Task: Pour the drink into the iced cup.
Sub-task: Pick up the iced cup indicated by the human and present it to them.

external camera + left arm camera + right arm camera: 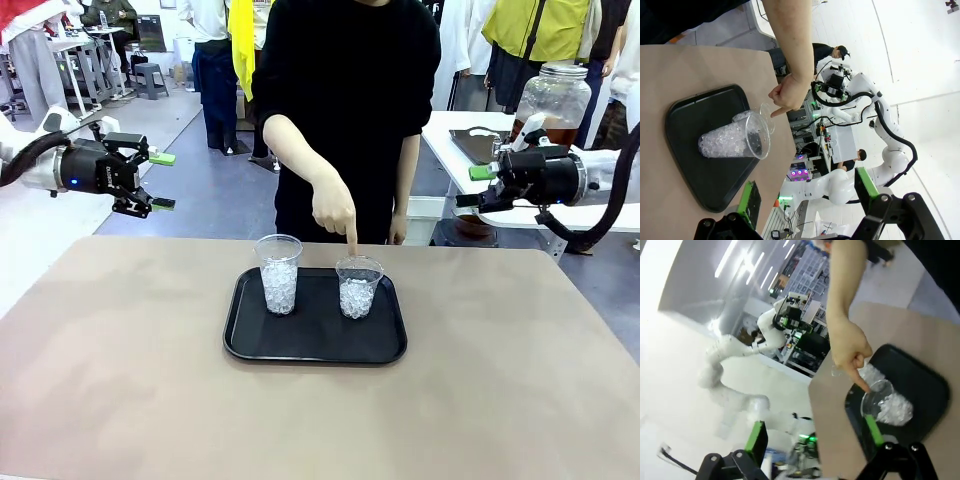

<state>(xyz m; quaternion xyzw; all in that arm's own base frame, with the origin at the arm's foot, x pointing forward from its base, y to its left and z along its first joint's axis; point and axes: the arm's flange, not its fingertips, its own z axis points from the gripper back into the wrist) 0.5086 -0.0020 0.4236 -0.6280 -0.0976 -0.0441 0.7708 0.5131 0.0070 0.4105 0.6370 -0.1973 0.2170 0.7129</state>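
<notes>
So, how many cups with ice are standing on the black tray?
2. The taller cup stands on the left part of the tray. The shorter cup stands to its right, and the person's hand points a finger at its rim. No other cup seems hidden.

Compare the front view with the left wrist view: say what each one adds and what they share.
Front view's own: the glass jar holding amber drink. Left wrist view's own: a person in a black cap farther off. Shared: the black tray, the taller cup and shorter cup of ice, the person's hand pointing at the shorter one, and the open left gripper.
</notes>
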